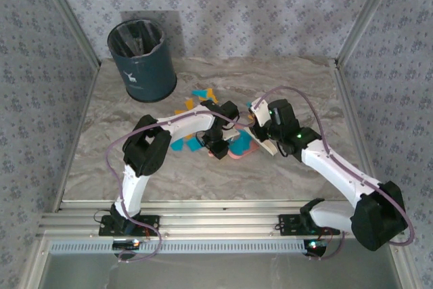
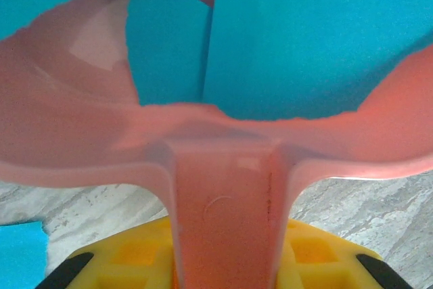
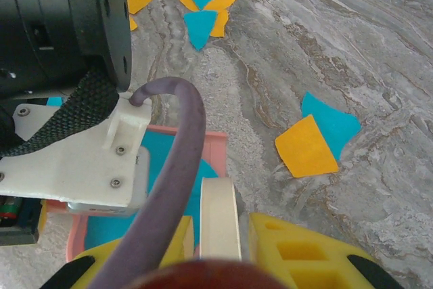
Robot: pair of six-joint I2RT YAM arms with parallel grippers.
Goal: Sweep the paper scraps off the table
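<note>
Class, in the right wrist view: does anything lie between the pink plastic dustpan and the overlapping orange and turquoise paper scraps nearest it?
Nothing visible: bare grey-veined marble table lies between the overlapping orange and turquoise paper scraps and the pink plastic dustpan.

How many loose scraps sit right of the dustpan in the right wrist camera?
2: an orange scrap and a turquoise scrap touching it, on the table. A separate cluster lies farther off; the left arm may hide more.
</note>
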